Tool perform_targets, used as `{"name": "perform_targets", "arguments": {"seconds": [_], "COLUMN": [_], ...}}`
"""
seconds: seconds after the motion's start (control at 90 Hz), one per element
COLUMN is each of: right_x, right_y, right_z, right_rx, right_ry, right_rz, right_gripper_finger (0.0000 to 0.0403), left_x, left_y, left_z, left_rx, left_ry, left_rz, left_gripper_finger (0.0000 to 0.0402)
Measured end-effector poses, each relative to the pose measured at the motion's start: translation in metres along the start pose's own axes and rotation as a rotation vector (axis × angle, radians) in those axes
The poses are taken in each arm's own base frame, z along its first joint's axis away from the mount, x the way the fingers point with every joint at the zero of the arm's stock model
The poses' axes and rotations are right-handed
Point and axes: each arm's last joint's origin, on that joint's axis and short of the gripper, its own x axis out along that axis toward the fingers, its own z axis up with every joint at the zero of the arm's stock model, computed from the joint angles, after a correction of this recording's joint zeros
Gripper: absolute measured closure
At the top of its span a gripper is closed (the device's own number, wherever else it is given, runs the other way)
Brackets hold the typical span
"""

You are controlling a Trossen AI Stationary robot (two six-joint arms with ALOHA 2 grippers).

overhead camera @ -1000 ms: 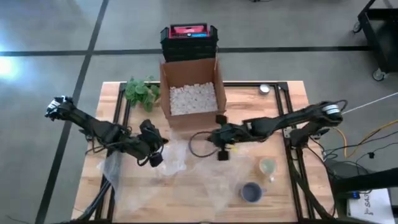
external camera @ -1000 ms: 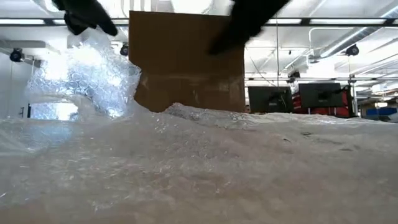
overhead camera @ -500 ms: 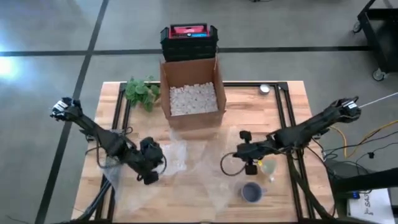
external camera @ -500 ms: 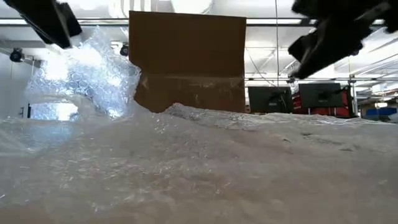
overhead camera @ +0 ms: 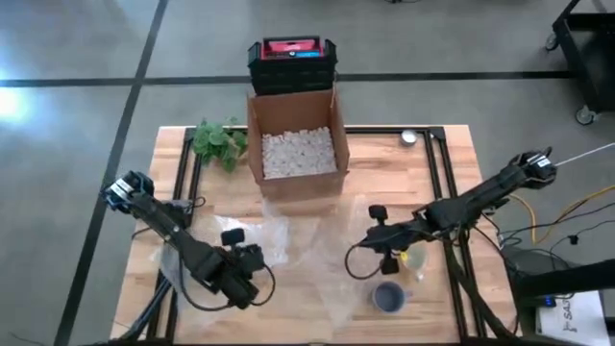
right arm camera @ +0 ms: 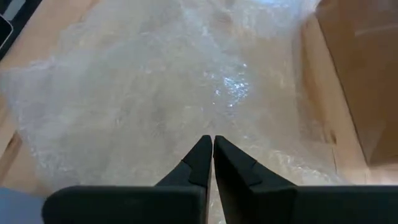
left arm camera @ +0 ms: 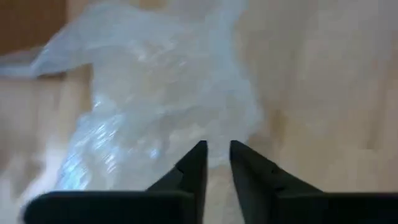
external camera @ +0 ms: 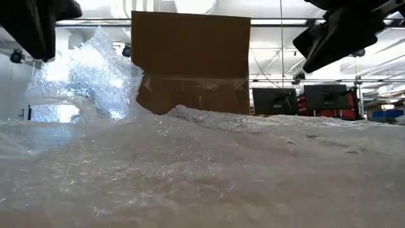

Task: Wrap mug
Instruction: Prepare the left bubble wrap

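At the near edge of the table [overhead camera: 452, 163] stands the blue mug [overhead camera: 388, 296], upright on the bare wood, just off the edge of the bubble wrap [overhead camera: 288, 245]. Just beyond it hangs the right gripper [overhead camera: 381, 252], fingers pressed together on nothing — in its wrist view the tips meet over the clear sheet. A pale glass [overhead camera: 414, 258] stands right beside that gripper, toward the right edge. On the other side, the left gripper [overhead camera: 242, 279] hovers over the wrap's near left part, its fingers [left arm camera: 194, 163] a narrow gap apart and empty. Farther back sits the cardboard box [overhead camera: 296, 144] filled with white packing bits, a green plant [overhead camera: 217, 141] to its left — and a dark crate [overhead camera: 292, 60] behind it.
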Motion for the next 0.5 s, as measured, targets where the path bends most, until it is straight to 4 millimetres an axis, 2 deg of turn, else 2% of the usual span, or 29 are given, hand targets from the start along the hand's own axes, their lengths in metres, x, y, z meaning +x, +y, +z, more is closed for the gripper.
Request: {"name": "perform_targets", "arguments": {"seconds": [0.178, 0.278, 0.4, 0.5], "right_x": [0.001, 0.002, 0.002, 0.001], "right_y": [0.0, -0.002, -0.003, -0.002], "right_z": [-0.004, -0.004, -0.004, -0.003], "right_rx": [-0.002, -0.003, -0.002, 0.006], "right_ry": [0.011, 0.004, 0.001, -0.015], "right_rz": [-0.007, -0.062, -0.083, -0.082], "right_gripper_finger": [0.0401, 0.0401, 0.0401, 0.0401], "left_x": [0.004, 0.02, 0.043, 0.049], "left_y": [-0.009, -0.008, -0.001, 0.004], "left_z": [-0.008, -0.016, -0.021, -0.018], "left_rx": [-0.067, -0.048, -0.069, -0.101], "left_ry": [-0.055, -0.074, -0.163, -0.223], "left_rz": [-0.093, -0.054, 0.084, 0.123], "left_gripper_finger": [0.0192, 0.0141, 0.0115, 0.013]}}
